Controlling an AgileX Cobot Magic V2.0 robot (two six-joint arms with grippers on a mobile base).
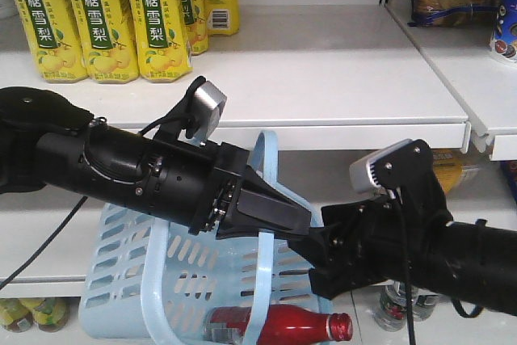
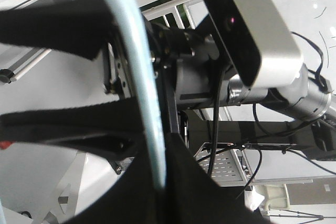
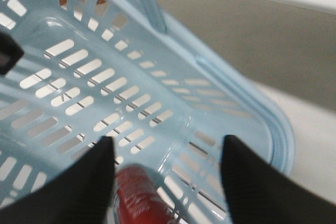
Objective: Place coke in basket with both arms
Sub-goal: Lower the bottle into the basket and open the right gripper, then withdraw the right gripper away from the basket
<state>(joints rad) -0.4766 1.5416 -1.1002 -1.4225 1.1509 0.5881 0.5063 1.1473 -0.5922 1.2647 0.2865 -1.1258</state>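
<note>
Coke: your red bottle (image 1: 279, 326) lies on its side at the bottom of the basket, cap pointing to the picture's right; in the right wrist view it shows as a red blur (image 3: 137, 199) between the tool's fingers.
Right tool: (image 3: 168, 182) you have it partly open, fingers (image 3: 73, 187) clear of the bottle, hanging over the basket's slotted wall.
Basket: the light blue basket (image 1: 121, 280) hangs tilted in front of the shelves, its hoop handle (image 1: 271, 167) raised.
Left tool: (image 1: 283, 216) it reaches to the handle; the left wrist view shows the pale hoop (image 2: 139, 77) running between two black fingers (image 2: 63, 124). You have it clamped.
Upper shelf: yellow pear-drink cartons (image 1: 97, 14) stand behind.
</note>
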